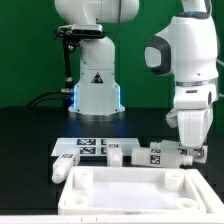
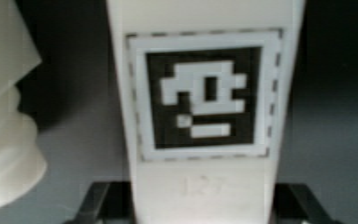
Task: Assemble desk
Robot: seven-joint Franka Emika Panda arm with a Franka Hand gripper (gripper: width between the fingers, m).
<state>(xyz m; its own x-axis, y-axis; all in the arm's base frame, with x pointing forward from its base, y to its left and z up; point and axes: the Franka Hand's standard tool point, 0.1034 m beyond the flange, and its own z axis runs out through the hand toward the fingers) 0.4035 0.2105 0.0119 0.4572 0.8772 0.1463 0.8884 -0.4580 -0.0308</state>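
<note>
The white desk tabletop (image 1: 120, 190) lies at the front of the table, rim up, with round corner sockets. Several white square-bar legs with tag stickers lie behind it, among them one (image 1: 150, 155) near the middle and one (image 1: 66, 166) at the exterior view's left. My gripper (image 1: 186, 150) is down at the table on the rightmost leg (image 1: 172, 156). In the wrist view that leg (image 2: 202, 90), tag facing the camera, fills the middle and runs between my dark fingers (image 2: 114, 200). The jaws press on both of its sides. My gripper (image 2: 202, 205) is shut on it.
The marker board (image 1: 85, 146) lies behind the tabletop at the exterior view's left. The big white robot base (image 1: 95, 85) stands at the back. Another white part (image 2: 2, 110) lies close beside the gripped leg in the wrist view.
</note>
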